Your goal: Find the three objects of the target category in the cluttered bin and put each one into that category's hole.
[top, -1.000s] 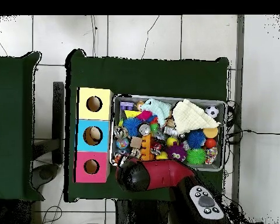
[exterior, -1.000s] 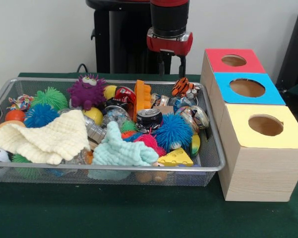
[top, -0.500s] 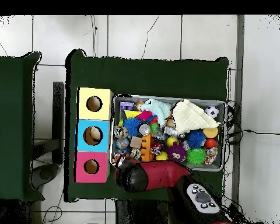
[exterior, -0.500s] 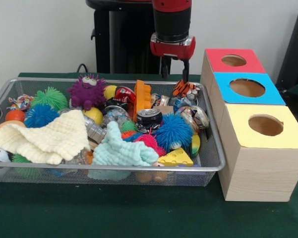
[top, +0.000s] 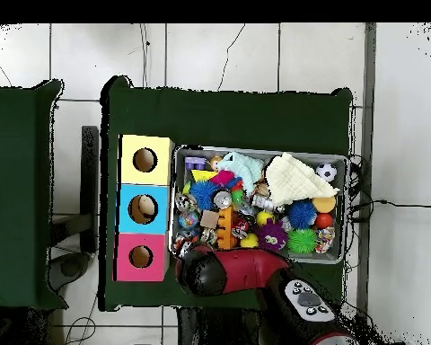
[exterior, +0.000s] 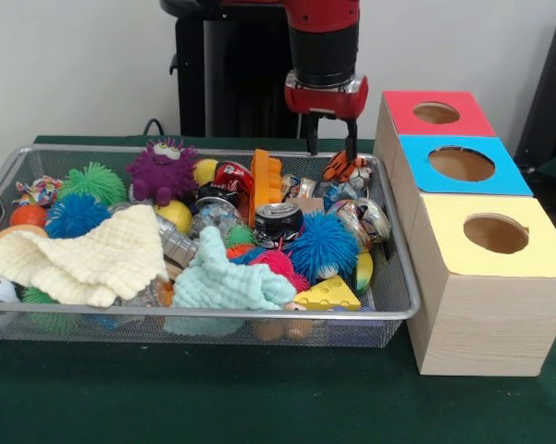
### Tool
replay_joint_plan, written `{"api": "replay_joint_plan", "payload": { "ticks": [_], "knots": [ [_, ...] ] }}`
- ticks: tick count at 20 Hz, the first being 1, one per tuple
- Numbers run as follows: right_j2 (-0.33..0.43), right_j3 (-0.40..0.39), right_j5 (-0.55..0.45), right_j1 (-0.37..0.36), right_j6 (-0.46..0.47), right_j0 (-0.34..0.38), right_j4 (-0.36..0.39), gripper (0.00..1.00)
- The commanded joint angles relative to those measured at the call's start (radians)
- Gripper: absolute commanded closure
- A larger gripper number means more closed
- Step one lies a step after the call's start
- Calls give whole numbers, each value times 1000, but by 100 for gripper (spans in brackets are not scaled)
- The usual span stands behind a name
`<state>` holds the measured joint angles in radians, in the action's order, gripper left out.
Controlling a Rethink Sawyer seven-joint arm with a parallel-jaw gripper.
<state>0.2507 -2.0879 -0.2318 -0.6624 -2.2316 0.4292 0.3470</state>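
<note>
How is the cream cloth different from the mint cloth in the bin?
The cream cloth is larger and lies spread flat at the bin's left in the front view; the mint cloth is smaller, bunched into a peak, nearer the middle. Both are knitted-looking and lie on top of the toys.

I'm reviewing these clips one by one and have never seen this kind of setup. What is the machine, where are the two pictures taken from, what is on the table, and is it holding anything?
The machine is a red and black robot arm ending in a gripper, a two-fingered claw. One picture is taken from across the table, facing the robot; the other looks straight down from above. On the green table sits a wire bin full of toys: spiky balls, a purple furry monster, a soda can, a cream cloth, a mint cloth and a cheese wedge. Beside it stand three wooden boxes with holes, topped red, blue and yellow. The gripper hangs open above the bin's back corner, over a small tiger toy, holding nothing.
</note>
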Motion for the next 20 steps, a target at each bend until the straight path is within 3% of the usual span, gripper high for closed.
{"api": "replay_joint_plan", "payload": {
  "ticks": [1, 5, 20],
  "knots": [
    [16, 7, 75, 62, -104, -23, -13, 0],
    [5, -33, 117, 56, -141, -48, -27, 0],
    [37, -52, 170, 87, -153, -42, -69, 0]
  ]
}}
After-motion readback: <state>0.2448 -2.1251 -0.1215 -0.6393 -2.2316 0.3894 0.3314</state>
